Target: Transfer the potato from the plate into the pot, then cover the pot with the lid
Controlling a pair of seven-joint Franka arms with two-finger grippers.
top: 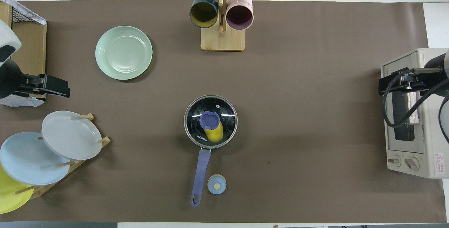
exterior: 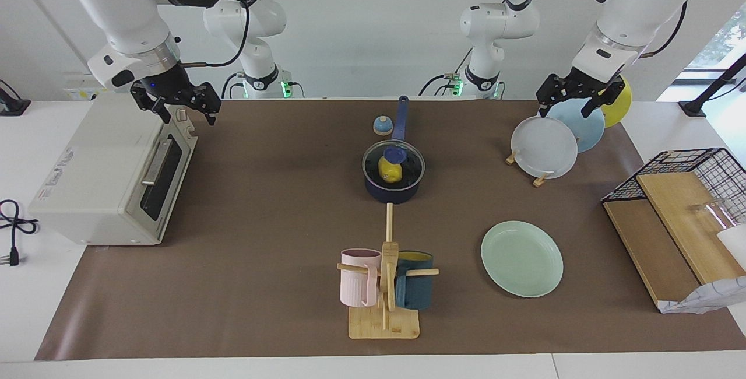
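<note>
On pot [top: 196, 138] rim, lid [top: 224, 110] w/ "KONKA" lettering, potato [top: 214, 133] inside

Your layout: potato [exterior: 389, 171] in the pot [exterior: 392, 190], lid [exterior: 394, 163] on it, mid-counter, well apart from both sets of fingers. Plate [exterior: 522, 258] farther out, toward the left fingers' [exterior: 588, 108] end. Right fingers [exterior: 212, 114] over the toaster oven [exterior: 105, 172].

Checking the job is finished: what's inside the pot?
The potato lies in the pot, seen through the glass lid resting on it. The lid's blue knob covers part of the potato.
</note>
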